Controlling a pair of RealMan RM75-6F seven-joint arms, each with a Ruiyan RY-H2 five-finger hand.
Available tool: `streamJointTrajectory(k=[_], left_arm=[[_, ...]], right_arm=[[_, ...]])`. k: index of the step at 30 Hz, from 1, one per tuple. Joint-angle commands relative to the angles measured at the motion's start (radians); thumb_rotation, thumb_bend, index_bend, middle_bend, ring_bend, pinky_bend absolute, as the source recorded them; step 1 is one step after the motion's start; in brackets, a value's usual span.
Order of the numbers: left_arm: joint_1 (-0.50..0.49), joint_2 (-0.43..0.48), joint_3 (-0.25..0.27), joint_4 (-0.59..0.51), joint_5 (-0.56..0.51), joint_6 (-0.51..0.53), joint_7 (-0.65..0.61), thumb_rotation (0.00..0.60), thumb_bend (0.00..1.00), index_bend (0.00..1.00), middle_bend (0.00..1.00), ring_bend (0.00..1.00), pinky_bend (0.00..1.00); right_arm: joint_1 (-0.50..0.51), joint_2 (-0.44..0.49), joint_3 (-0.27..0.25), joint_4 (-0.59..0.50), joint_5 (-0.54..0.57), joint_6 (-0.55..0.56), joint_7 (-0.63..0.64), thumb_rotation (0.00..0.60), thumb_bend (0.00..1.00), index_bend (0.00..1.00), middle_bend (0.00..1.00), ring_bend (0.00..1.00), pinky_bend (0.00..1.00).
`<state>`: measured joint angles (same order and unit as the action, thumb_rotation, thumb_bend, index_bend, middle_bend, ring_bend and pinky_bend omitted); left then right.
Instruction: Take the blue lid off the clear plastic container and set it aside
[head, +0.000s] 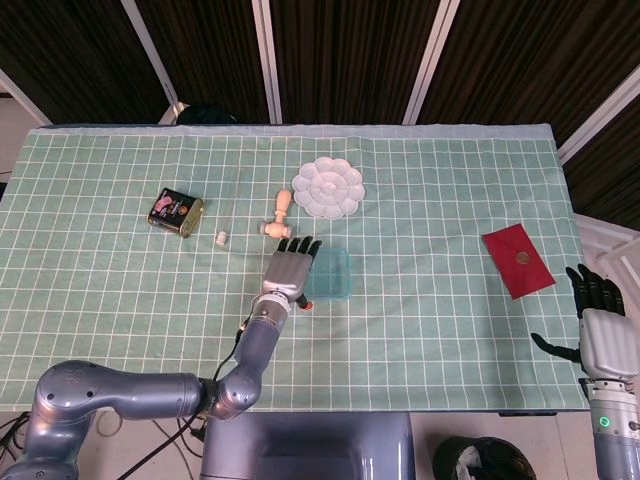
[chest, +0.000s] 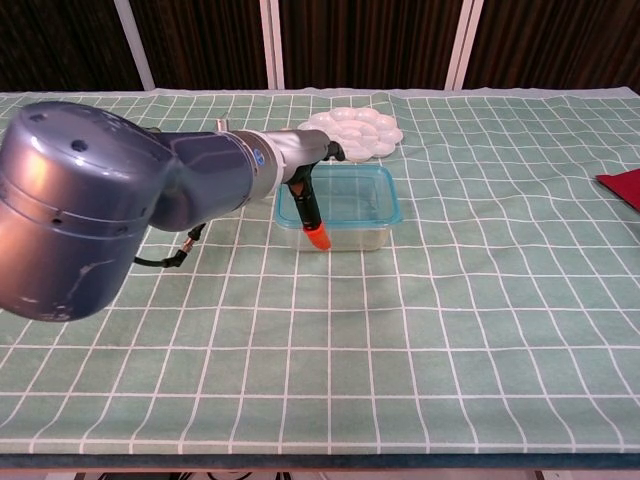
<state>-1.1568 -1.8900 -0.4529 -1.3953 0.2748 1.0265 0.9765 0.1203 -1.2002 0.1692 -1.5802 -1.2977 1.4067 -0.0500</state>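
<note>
Two hands show over the green checked tablecloth (head: 450, 330), and only one is near the work. The left hand (head: 290, 270) sits over the left part of the clear plastic container (head: 330, 275), its dark fingers (head: 300, 246) stretched flat and slightly apart, pointing toward twelve o'clock, with nothing gripped in them. The blue lid (chest: 385, 190) is on the container, and from above the hand covers the container's nine o'clock side while the three o'clock half stays exposed. In the chest view the left hand (chest: 318, 165) reaches in from nine o'clock, fingers running across the container's far left corner, and its orange-tipped thumb (chest: 318, 236) hangs down in front of the container's (chest: 350, 236) near wall at about seven o'clock. Whether the fingers press on the lid or float just above it cannot be told.

The right hand (head: 603, 335) is well apart at the table's four o'clock edge, fingers upright and spread, thumb out to the side, holding nothing.

At twelve o'clock from the container lies a white flower-shaped palette (head: 328, 187). A small wooden piece (head: 278, 215) lies at eleven o'clock, just beyond the left fingertips. Further toward ten o'clock are a dark printed tin (head: 176, 212) and a thin clear tube with a white cap (head: 221, 236). A red envelope (head: 517, 260) lies well off at three o'clock.
</note>
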Motion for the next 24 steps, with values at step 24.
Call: streamJointTrajectory(k=[24], left_arm=[[-0.028,0.107,0.136,0.107,0.548,-0.473,-0.426,0.600,0.20,0.31,0.31,0.28,0.40]], right_arm=[[0.042,-0.004,-0.006,-0.057,-0.042,-0.026,-0.040,0.600,0.20,0.00,0.00,0.00,0.00]])
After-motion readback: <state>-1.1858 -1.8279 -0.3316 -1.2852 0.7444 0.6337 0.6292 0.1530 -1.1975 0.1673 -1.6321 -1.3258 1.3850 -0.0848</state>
